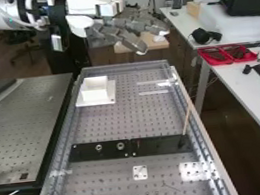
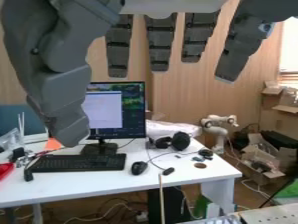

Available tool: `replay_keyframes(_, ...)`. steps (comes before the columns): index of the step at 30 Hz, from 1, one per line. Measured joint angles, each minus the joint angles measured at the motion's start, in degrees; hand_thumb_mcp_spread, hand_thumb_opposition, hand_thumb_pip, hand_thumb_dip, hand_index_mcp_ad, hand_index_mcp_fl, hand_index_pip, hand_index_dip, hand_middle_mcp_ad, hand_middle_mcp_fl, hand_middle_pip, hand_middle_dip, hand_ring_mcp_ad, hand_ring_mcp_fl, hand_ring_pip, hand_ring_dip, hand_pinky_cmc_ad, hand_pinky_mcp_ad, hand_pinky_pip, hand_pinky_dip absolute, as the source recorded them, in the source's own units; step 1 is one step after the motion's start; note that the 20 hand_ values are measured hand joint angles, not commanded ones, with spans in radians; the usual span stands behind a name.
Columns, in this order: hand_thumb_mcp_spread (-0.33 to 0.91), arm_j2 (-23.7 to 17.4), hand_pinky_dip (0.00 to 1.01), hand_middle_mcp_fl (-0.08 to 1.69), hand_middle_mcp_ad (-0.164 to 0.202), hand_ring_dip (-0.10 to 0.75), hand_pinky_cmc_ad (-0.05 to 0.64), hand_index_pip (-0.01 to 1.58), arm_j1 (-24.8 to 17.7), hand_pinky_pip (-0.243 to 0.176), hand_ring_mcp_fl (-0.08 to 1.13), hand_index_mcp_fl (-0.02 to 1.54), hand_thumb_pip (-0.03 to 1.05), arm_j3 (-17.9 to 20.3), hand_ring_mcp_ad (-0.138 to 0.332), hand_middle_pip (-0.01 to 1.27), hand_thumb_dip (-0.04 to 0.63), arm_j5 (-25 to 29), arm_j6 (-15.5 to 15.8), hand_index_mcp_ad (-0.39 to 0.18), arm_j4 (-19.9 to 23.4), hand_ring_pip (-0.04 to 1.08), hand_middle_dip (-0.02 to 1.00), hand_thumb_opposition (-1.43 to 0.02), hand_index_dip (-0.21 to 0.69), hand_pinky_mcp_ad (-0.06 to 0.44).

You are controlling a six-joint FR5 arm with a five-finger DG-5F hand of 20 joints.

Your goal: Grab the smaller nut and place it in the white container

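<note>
The hand [image 1: 122, 32] is held high beyond the bench's far end in the high view, its fingers stretched out and spread, holding nothing. In the wrist view the hand [image 2: 160, 44] hangs with long straight fingers and the thumb well apart from them. A white square container [image 1: 95, 88] stands on a white plate near the bench's far left part. On the flat black bar [image 1: 159, 145] stand the larger nut [image 1: 99, 147] and, just right of it, the bearing [image 1: 120, 145].
A thin wooden stick [image 1: 187, 121] leans up from the bar's right end. A small white plate [image 1: 140, 173] lies nearer. Red trays [image 1: 226, 54] sit on the side table. The wrist view has a desk [image 2: 133, 182] with a monitor [image 2: 114, 111] and keyboard [image 2: 80, 162].
</note>
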State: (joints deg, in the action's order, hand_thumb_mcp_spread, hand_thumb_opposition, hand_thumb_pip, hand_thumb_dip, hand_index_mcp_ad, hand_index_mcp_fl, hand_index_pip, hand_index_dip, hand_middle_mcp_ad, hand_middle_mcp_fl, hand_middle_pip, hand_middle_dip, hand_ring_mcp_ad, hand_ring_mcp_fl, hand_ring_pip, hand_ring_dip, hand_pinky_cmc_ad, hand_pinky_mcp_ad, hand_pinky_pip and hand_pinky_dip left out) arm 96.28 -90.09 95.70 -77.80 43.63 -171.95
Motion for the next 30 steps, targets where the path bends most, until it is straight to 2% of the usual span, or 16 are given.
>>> replay_keyframes(11,0.36,1.23,0.51,0.08,0.075,0.089,0.379,0.40,2.45,-0.093,0.00,0.10,0.58,-4.07,0.129,0.13,0.248,-3.75,0.15,-0.159,-2.61,0.08,0.24,-0.80,0.140,0.286)
replay_keyframes(30,0.35,0.10,0.49,0.08,0.073,0.089,0.379,0.42,2.48,-0.093,0.00,0.09,0.58,-1.40,0.129,0.13,0.251,-4.38,-0.52,-0.159,-0.25,0.08,0.24,-0.80,0.140,0.290)
